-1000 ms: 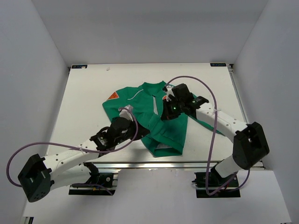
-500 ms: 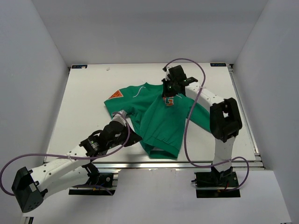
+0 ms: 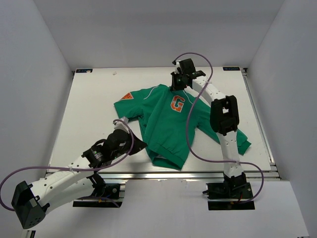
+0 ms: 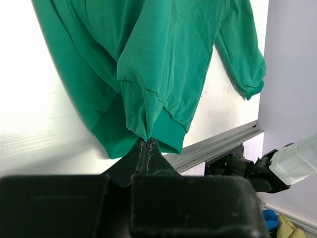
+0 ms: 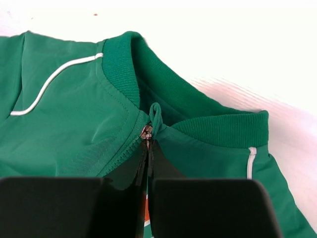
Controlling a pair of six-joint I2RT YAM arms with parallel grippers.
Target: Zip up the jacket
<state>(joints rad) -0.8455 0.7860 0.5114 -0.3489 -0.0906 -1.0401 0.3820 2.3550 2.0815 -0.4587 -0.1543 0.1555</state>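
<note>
My right gripper (image 5: 147, 151) pinches the zipper pull (image 5: 146, 132) at frame centre, left gripper (image 4: 144, 148) clamps the jacket hem (image 4: 140, 115); overpulling could slip either grip.

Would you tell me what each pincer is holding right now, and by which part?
Both hold the jacket: the left pincer pinches its ribbed bottom hem, the right pincer grips the zipper pull at the collar.

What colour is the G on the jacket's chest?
Orange. The G patch shows best in the top external view.
</note>
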